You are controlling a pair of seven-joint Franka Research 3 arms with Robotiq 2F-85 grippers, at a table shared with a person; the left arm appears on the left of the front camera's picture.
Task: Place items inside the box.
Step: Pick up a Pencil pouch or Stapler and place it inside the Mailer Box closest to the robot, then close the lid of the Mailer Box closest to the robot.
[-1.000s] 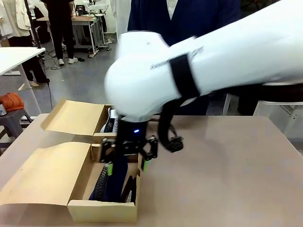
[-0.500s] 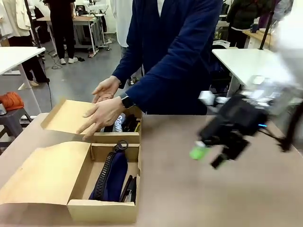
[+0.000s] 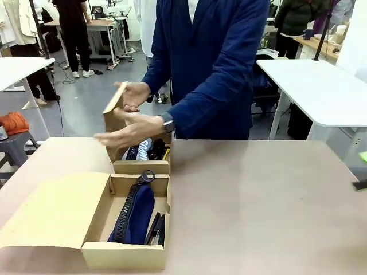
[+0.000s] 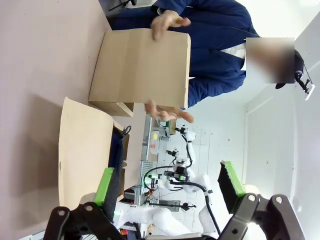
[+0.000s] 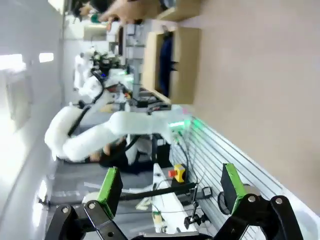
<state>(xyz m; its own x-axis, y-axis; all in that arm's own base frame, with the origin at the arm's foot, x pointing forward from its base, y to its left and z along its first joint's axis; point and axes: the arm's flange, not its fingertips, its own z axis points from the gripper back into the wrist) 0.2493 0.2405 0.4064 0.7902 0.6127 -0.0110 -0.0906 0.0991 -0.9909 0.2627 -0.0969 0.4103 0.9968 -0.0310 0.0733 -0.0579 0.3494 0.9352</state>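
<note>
Two cardboard boxes stand at the table's left. The near box (image 3: 123, 254) lies open and holds a navy zip pouch (image 3: 137, 212) beside a black item (image 3: 156, 228). The far box (image 3: 140, 167) holds a dark white-lettered pouch (image 3: 136, 151) and something yellow (image 3: 166, 153). A person's hands (image 3: 129, 130) hold the far box's flap (image 3: 114, 117) upright. My right gripper (image 5: 170, 185) is open and holds nothing; a green pad (image 3: 364, 156) of it shows at the table's right edge. My left gripper (image 4: 167, 182) is open too, nothing between its fingers, with the raised flap (image 4: 140, 67) far ahead of it.
The near box's flap (image 3: 54, 209) lies flat to the left on the table (image 3: 264, 212). The person in a dark blue jacket (image 3: 218, 69) stands at the far edge behind the boxes. White tables stand farther back.
My right arm has pulled away from above the near box to the table's right edge. The person's hands came in and lifted the far box's flap from flat to upright.
</note>
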